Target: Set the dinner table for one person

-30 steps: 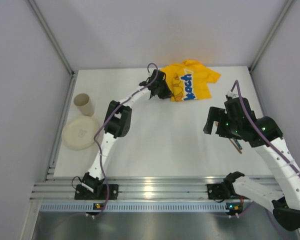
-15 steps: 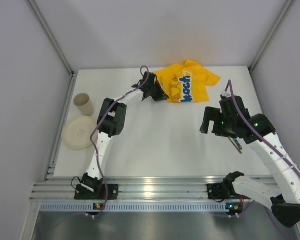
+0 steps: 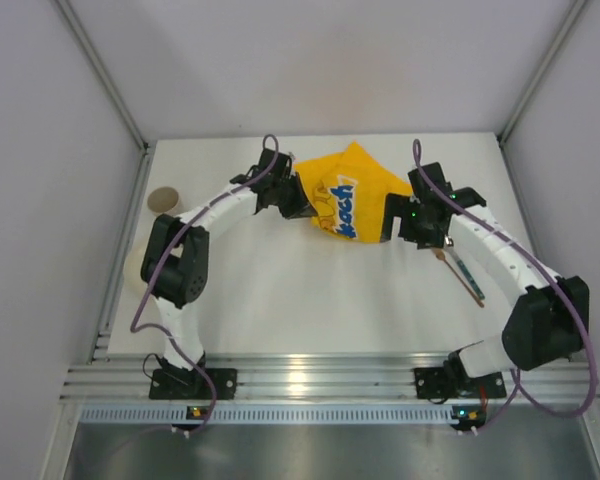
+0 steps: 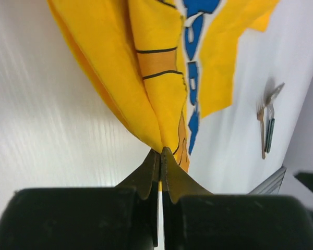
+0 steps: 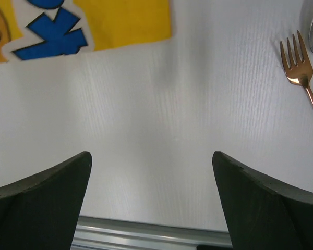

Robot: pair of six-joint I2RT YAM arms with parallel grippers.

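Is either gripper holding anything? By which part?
The left gripper is shut on a bunched fold of the yellow cloth mat. The right gripper is open, holding nothing.

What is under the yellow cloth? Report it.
Only the white tabletop shows around the yellow cloth, whose bunched edge is pinched in the left gripper. Nothing pokes out from under it. Whatever lies beneath the cloth's spread part is covered.

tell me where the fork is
Top view: the fork lies on the right of the table, just right of the yellow cloth, by the right arm.
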